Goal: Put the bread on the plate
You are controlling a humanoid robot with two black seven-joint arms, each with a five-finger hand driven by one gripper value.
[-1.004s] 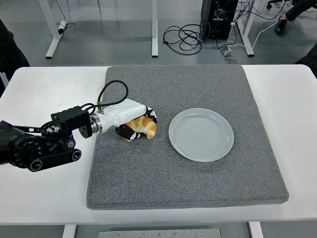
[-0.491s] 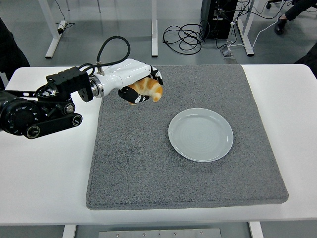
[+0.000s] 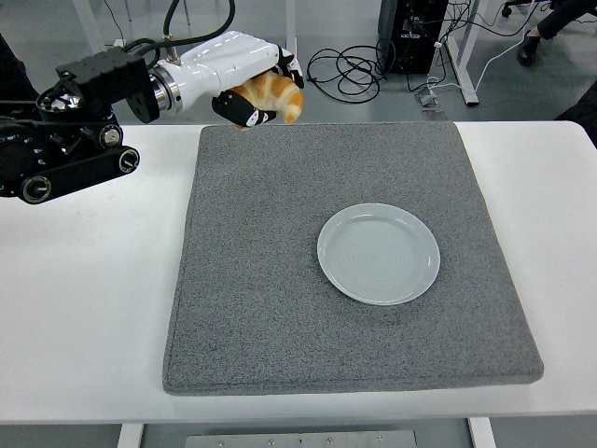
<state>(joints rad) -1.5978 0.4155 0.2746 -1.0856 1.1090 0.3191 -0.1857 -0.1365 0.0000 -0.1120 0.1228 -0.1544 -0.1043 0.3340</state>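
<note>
**Bread lifted; plate unfilled**

Raised since the earlier frames: the bread (image 3: 277, 96), once low on the grey mat (image 3: 280, 308), was carried up and back to the mat's far left corner. It was held in the curled fingers of the left hand (image 3: 254, 97), well apart from the plate (image 3: 378, 253). Handling was judged light, soft and easily crushed; a gentle hold around the middle was advised. Its underside was hidden by the fingers. No right hand was seen.
</note>
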